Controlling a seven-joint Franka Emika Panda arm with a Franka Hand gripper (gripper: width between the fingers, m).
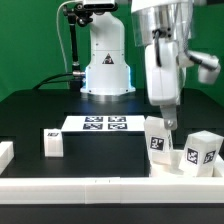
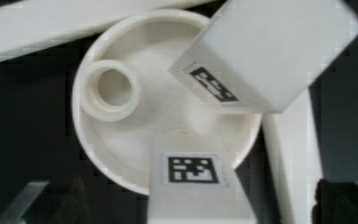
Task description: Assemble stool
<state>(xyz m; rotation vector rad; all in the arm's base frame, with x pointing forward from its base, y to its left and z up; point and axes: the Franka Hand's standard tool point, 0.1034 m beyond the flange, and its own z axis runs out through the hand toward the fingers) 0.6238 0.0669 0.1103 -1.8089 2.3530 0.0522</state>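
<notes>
Bare black counter (image 1: 25,120) lies open at the exterior view's left, around a lone white plastic block leg (image 1: 53,143). Rightward, a second white leg (image 1: 158,138) and a third white leg (image 1: 203,150) crowd near the long white front rail (image 1: 90,186).

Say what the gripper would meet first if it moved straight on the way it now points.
Probably the stool leg right below the gripper: the wrist view shows its tagged end between the open jaws, in front of the seat. Depth is unclear.

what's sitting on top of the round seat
A tagged leg and a second leg stand on the seat, beside one open round socket. What lies beneath them is covered.
</notes>
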